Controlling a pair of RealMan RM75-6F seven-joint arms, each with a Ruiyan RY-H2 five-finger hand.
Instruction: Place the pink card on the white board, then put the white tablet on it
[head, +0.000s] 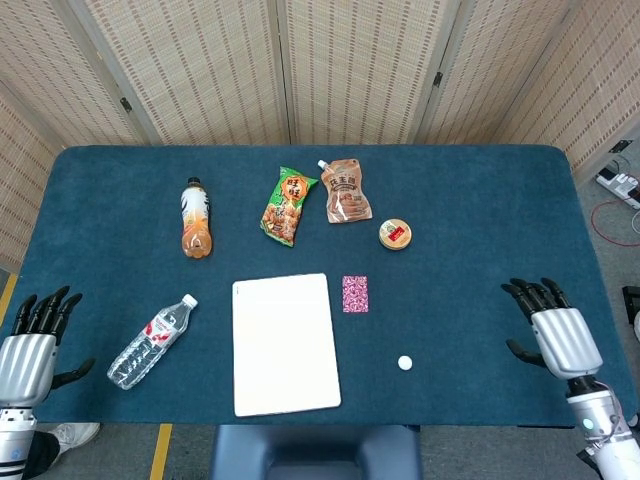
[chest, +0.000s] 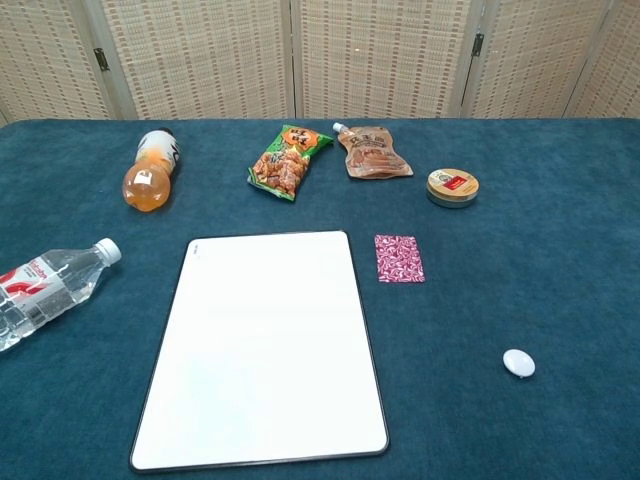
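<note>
The white board (head: 285, 342) (chest: 267, 345) lies flat at the table's near middle. Just right of its far corner lies the pink patterned card (head: 355, 294) (chest: 399, 258), apart from the board. A small round white tablet (head: 405, 363) (chest: 518, 363) rests on the cloth nearer and further right. My right hand (head: 555, 331) hovers over the table's near right part, fingers spread, holding nothing, well right of the tablet. My left hand (head: 32, 343) stays at the near left edge, also spread and empty. Neither hand shows in the chest view.
A water bottle (head: 151, 342) lies left of the board. Toward the far side lie an orange drink bottle (head: 195, 218), a green snack bag (head: 288, 205), a brown pouch (head: 346, 191) and a round tin (head: 396, 234). Folding screens stand behind the table.
</note>
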